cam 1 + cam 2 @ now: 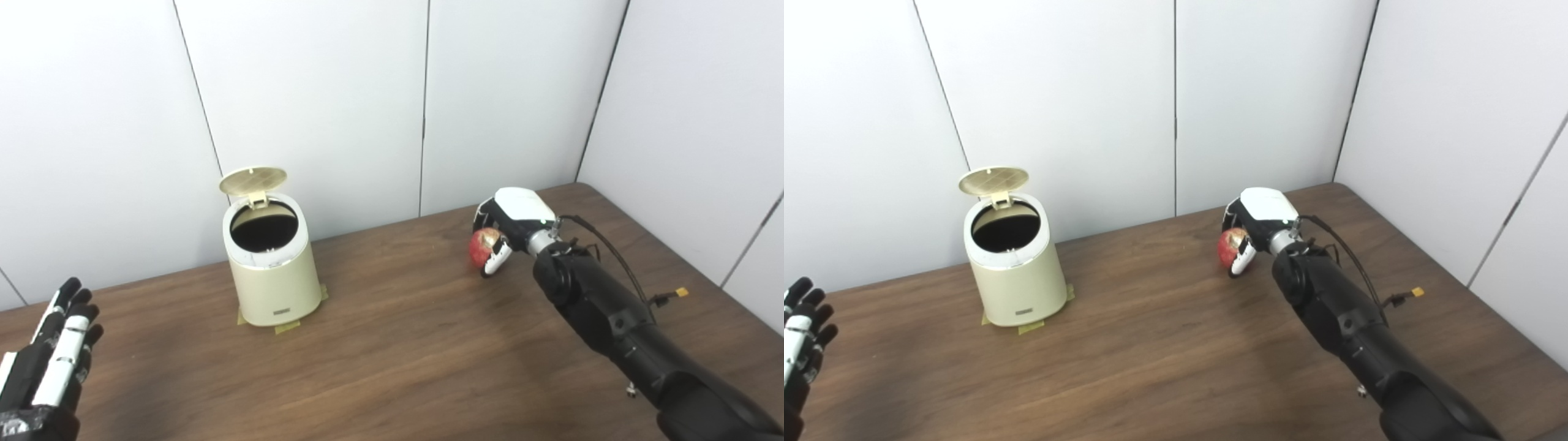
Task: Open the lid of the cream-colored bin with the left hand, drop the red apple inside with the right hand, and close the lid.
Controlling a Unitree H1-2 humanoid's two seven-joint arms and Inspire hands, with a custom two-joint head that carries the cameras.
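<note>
Gripping the apple (482, 247), right hand (511, 223) (bin (272, 275) lid (253, 180) up).

Black arms, black-and-white hands (511, 226), a thin black cable (606, 245) with a yellow tag.

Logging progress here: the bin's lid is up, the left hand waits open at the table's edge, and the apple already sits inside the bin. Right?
Not quite: the apple is not inside the bin. The left eye view shows the right hand holding it.

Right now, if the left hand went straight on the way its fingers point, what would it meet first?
The left hand points up and away toward the back wall, passing left of the bin. The way looks free, though depth is unclear.
</note>
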